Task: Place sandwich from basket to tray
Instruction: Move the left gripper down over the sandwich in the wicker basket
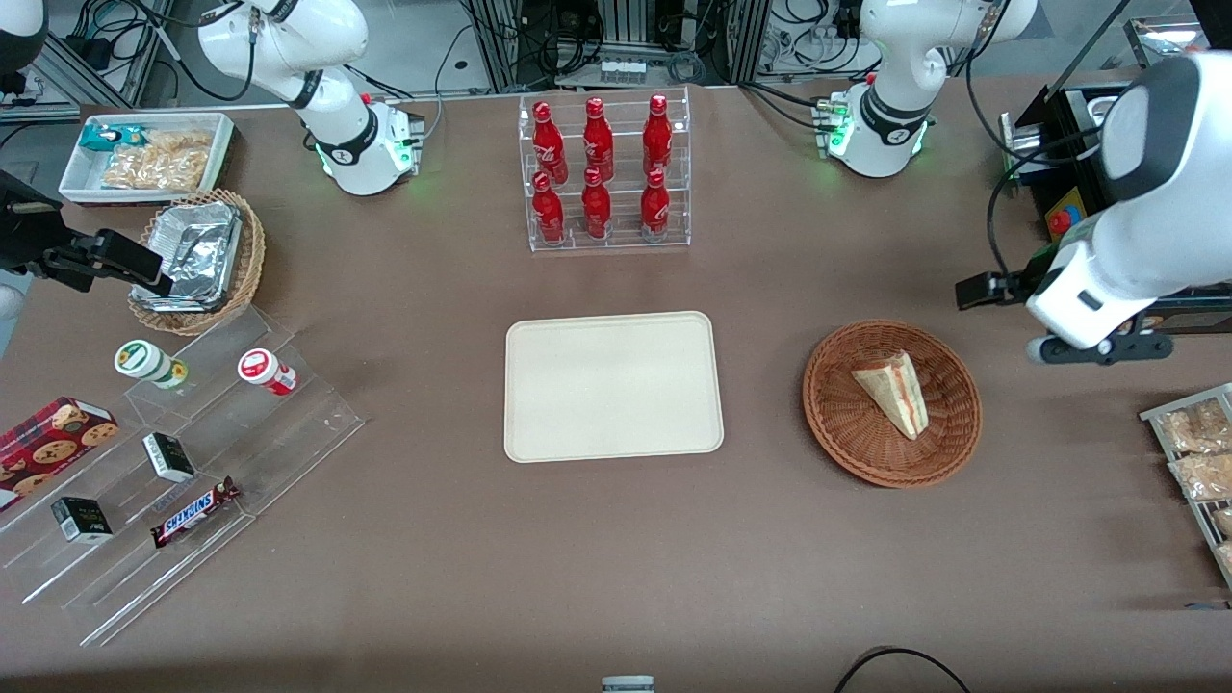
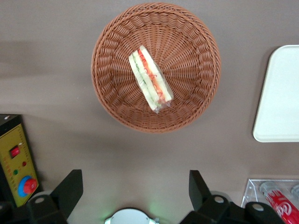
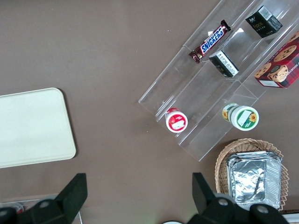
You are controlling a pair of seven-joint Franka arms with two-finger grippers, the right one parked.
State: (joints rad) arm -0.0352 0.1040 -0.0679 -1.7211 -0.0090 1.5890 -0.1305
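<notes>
A: Which step is in hand?

B: The reach, I'd judge. The small triangular wedge of pale bread with red and green filling, the sandwich (image 1: 893,392), is lying in the round, shallow, reddish-brown wicker basket (image 1: 948,449), toward the working arm's end of the brown table (image 1: 616,558). The left arm's black two-finger gripper (image 2: 135,189) is hanging above the bare table beside that basket, farther from the front camera than it, with its jaws spread wide and grasping nothing.

A: And the flat cream-beige rectangular tray (image 1: 613,386)?

B: It is sitting near the table's middle, well apart from the basket, with nothing on it.

A: What is the next move calling for?

B: Probably bringing the gripper over the sandwich, turning the fingers to straddle its thin width, then lowering into the basket. The bread looks soft, so a gentle squeeze is likely wise.

A: Counts?

B: One sandwich, one reddish basket, one tray. I'm also counting six red bottles (image 1: 597,168) standing in a clear acrylic rack (image 1: 608,239), farther from the front camera than the tray.
</notes>
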